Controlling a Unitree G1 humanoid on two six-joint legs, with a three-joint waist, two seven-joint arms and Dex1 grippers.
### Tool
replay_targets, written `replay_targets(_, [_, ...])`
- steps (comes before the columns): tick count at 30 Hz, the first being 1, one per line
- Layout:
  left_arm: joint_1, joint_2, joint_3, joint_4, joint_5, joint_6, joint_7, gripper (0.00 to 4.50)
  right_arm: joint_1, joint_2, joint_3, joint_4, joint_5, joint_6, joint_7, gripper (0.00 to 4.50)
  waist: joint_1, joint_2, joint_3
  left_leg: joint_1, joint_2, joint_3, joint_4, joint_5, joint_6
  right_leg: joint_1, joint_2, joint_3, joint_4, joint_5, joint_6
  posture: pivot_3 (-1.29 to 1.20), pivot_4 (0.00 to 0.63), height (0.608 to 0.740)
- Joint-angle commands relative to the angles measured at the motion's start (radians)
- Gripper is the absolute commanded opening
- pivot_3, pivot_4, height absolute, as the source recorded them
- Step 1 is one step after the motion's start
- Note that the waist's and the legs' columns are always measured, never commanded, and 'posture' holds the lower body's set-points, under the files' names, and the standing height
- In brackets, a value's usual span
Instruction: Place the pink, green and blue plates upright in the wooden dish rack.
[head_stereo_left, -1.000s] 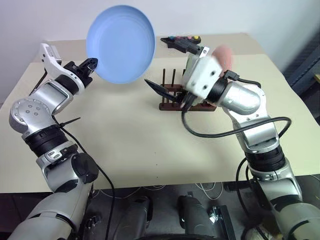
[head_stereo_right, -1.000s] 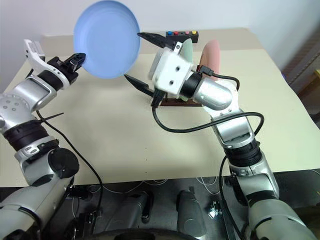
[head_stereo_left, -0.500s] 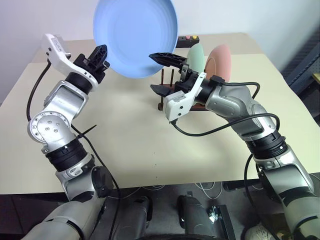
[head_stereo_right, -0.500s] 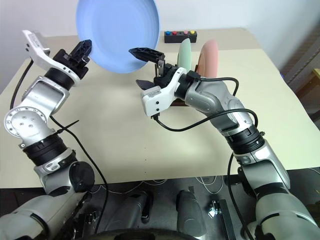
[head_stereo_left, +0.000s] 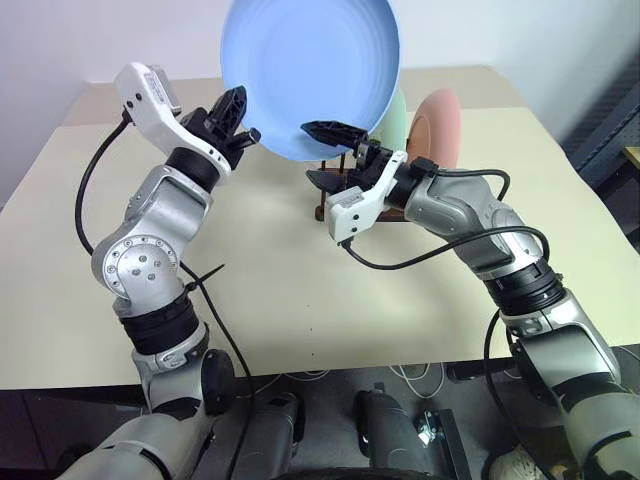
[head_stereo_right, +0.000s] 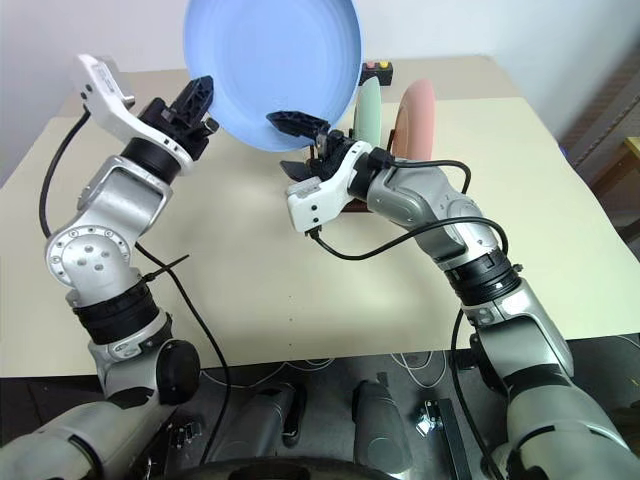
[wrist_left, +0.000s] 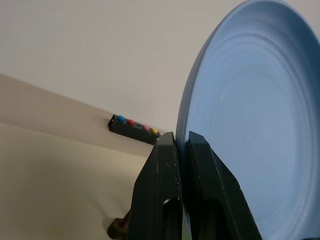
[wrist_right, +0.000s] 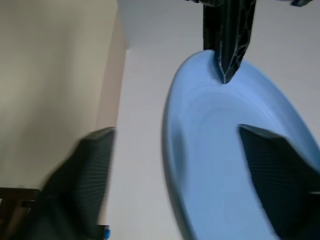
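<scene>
Left eye view: the left gripper (head_stereo_left: 236, 128) is clamped on the rim of the blue plate (head_stereo_left: 310, 70), which it holds upright above the desk (head_stereo_left: 270, 270). To its right, the right gripper (head_stereo_left: 325, 155) has its jaws apart around the plate's lower edge. Just beyond that gripper, the green plate (head_stereo_left: 397, 115) and pink plate (head_stereo_left: 437, 118) stand in the wooden dish rack (head_stereo_left: 330, 208).
</scene>
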Motion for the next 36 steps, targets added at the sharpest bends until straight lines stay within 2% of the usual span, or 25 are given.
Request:
replay_targets(1, [0.003,-0.001,-0.021,-0.059,-0.021,-0.044,0.004,0.00,-0.030,0.013,-0.014,-0.012,0.000,0.008,-0.005,2.13,0.001,0.000,0.000,0.000,0.000,0.000,0.000,0.000,0.000,0.000,0.000,0.000,0.000,0.000,0.000,0.00,0.150,0.740])
replay_targets(5, [0.004,0.006,-0.041,-0.054,-0.022,-0.048,0.014,0.00,-0.048,0.018,-0.019,-0.004,0.001,0.015,-0.010,0.05,0.000,0.000,0.000,0.000,0.000,0.000,0.000,0.000,0.000,0.000,0.000,0.000,0.000,0.000,0.000,0.00,0.150,0.740])
replay_targets(8, [0.002,0.017,-0.066,-0.036,-0.025,-0.060,-0.011,0.00,-0.052,0.013,-0.023,0.004,-0.004,0.012,-0.017,0.01,0.000,0.000,0.000,0.000,0.000,0.000,0.000,0.000,0.000,0.000,0.000,0.000,0.000,0.000,0.000,0.00,0.150,0.740])
replay_targets(12, [-0.014,-0.020,-0.023,-0.001,-0.157,-0.061,-0.029,1.48,-0.055,0.008,-0.028,0.006,-0.011,0.015,-0.025,0.00,0.001,0.000,0.000,0.000,0.000,0.000,0.000,0.000,0.000,0.000,0.000,0.000,0.000,0.000,0.000,0.00,0.150,0.740])
replay_targets(17, [-0.017,0.019,-0.032,0.008,-0.167,-0.068,-0.028,4.10,-0.059,0.004,-0.030,0.008,-0.014,0.019,-0.029,0.00,-0.002,0.000,0.000,0.000,0.000,0.000,0.000,0.000,0.000,0.000,0.000,0.000,0.000,0.000,0.000,0.00,0.150,0.740])
replay_targets(18, [-0.017,0.037,-0.044,0.010,-0.147,-0.079,-0.047,4.45,-0.059,0.003,-0.031,0.010,-0.014,0.020,-0.029,0.00,-0.002,0.000,0.000,0.000,0.000,0.000,0.000,0.000,0.000,0.000,0.000,0.000,0.000,0.000,0.000,0.00,0.150,0.740])
replay_targets(21, [-0.016,0.072,-0.032,0.023,-0.160,-0.097,-0.072,4.45,-0.063,-0.005,-0.036,0.019,-0.017,0.023,-0.035,0.00,-0.001,0.000,0.000,0.000,0.000,0.000,0.000,0.000,0.000,0.000,0.000,0.000,0.000,0.000,0.000,0.00,0.150,0.740])
replay_targets(24, [-0.012,0.123,0.017,0.055,-0.237,-0.095,-0.132,4.45,-0.077,-0.011,-0.048,0.032,-0.030,0.036,-0.055,0.00,-0.001,0.000,0.000,0.000,0.000,0.000,0.000,0.000,0.000,0.000,0.000,0.000,0.000,0.000,0.000,0.00,0.150,0.740])
replay_targets(26, [0.008,0.176,0.028,0.077,-0.254,-0.102,-0.219,4.45,-0.089,-0.012,-0.060,0.041,-0.041,0.055,-0.076,0.00,-0.002,0.000,0.000,0.000,0.000,0.000,-0.001,0.000,0.000,0.000,0.000,0.000,0.000,0.000,0.000,0.00,0.150,0.740])
replay_targets(28, [0.029,0.207,0.072,0.119,-0.376,-0.078,-0.332,4.45,-0.103,-0.013,-0.076,0.051,-0.048,0.078,-0.098,0.00,-0.002,0.000,0.000,0.000,0.000,0.000,-0.001,0.000,0.000,0.000,0.001,0.000,0.000,0.000,0.000,0.00,0.150,0.740])
replay_targets(30, [0.063,0.281,0.082,0.138,-0.419,-0.040,-0.433,4.45,-0.113,-0.005,-0.098,0.056,-0.034,0.111,-0.112,0.00,-0.003,0.000,0.000,0.000,0.000,0.001,-0.001,0.000,0.000,0.000,0.000,0.001,0.000,0.000,0.000,0.00,0.150,0.740])
replay_targets(32, [0.098,0.367,0.057,0.148,-0.372,-0.035,-0.506,4.45,-0.128,0.004,-0.113,0.062,-0.008,0.130,-0.107,0.00,-0.005,0.000,0.000,0.000,0.001,0.000,-0.001,0.000,0.000,0.000,0.001,0.001,0.000,0.000,0.000,0.00,0.150,0.740])
replay_targets(35, [0.155,0.471,0.018,0.162,-0.291,-0.069,-0.640,4.45,-0.160,0.060,-0.162,0.027,0.152,0.174,-0.042,0.00,-0.008,0.000,0.000,0.000,0.001,0.000,-0.002,0.000,0.000,-0.001,0.001,0.001,0.000,0.000,-0.001,0.00,0.150,0.740])
replay_targets(36, [0.178,0.491,0.001,0.156,-0.228,-0.131,-0.686,4.45,-0.171,0.092,-0.185,0.009,0.230,0.209,-0.013,0.00,-0.008,0.000,0.000,0.001,0.001,0.001,-0.002,0.000,0.000,-0.001,0.001,0.001,0.000,0.000,-0.001,0.00,0.150,0.740])
